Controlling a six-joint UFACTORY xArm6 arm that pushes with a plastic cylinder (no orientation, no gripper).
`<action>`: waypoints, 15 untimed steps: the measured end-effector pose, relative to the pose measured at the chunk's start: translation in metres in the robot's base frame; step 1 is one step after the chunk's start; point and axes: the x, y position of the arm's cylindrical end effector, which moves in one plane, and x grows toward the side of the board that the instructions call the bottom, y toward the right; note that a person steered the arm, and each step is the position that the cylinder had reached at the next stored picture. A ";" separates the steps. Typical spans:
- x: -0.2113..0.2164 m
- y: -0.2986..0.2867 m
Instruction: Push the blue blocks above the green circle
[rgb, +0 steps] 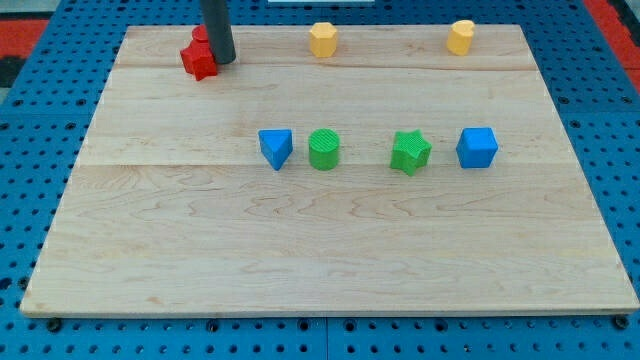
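A pale wooden board lies on a blue pegboard, seen from one camera. My rod comes down at the view's top left, and my tip rests just beside a red block, apparently touching its right side; a second red piece seems to sit partly hidden behind the rod. There is no claw on this arm, only the rod, so nothing opens, closes or pinches. Across the middle of the board runs a row of four blocks: a blue triangle, then just beside it to the right the green circle, then a green star, then a blue cube at the row's right end. Two yellow blocks sit near the top edge, well apart from each other. My tip is well apart from both blue blocks, so the task looks not yet begun. I judge the blue pieces to be light, stiff and hard, likely to slide easily on smooth wood and to spin if struck off-centre. I cannot grip them; I would press the triangle on a flat face from below, and the cube on the middle of its right face, steering around the star.
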 end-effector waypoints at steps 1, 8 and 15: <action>0.057 0.066; 0.106 0.126; 0.119 0.213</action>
